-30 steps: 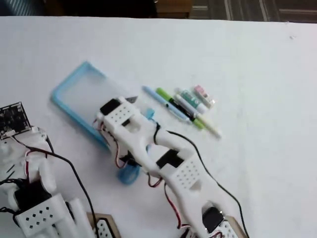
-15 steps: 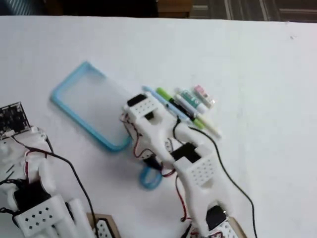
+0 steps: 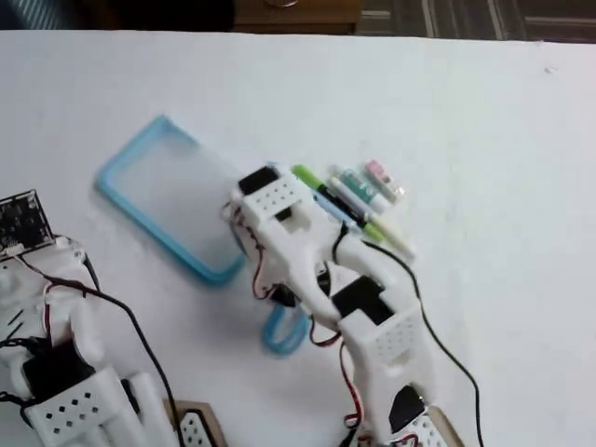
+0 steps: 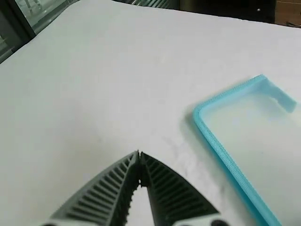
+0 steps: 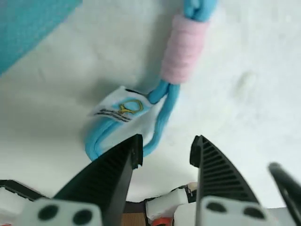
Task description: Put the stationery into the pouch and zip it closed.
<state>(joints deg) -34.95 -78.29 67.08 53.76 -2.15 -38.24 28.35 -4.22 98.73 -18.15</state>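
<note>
The blue-rimmed clear pouch (image 3: 163, 191) lies flat at the table's left; its edge is also in the left wrist view (image 4: 221, 150). Several pens and markers (image 3: 349, 200) lie side by side to its right. My right arm (image 3: 279, 219) hangs between the pouch and the pens, partly covering the nearest pens. A blue cord loop (image 3: 284, 331) lies beneath that arm. My right gripper (image 5: 164, 141) is open just short of this cord loop (image 5: 157, 120), which carries a pink wrap (image 5: 186, 47) and a white label (image 5: 117, 109). My left gripper (image 4: 139, 157) is shut over bare table.
The left arm (image 3: 65, 382) sits folded at the near left corner beside a small circuit board (image 3: 20, 223). A wooden block (image 3: 200, 424) lies at the front edge. White table stretches open beyond and to the right of the pens.
The right arm swung rightward from above the pouch's near end to the gap beside the pens. The blue cord loop shifted right with it. The left arm kept still.
</note>
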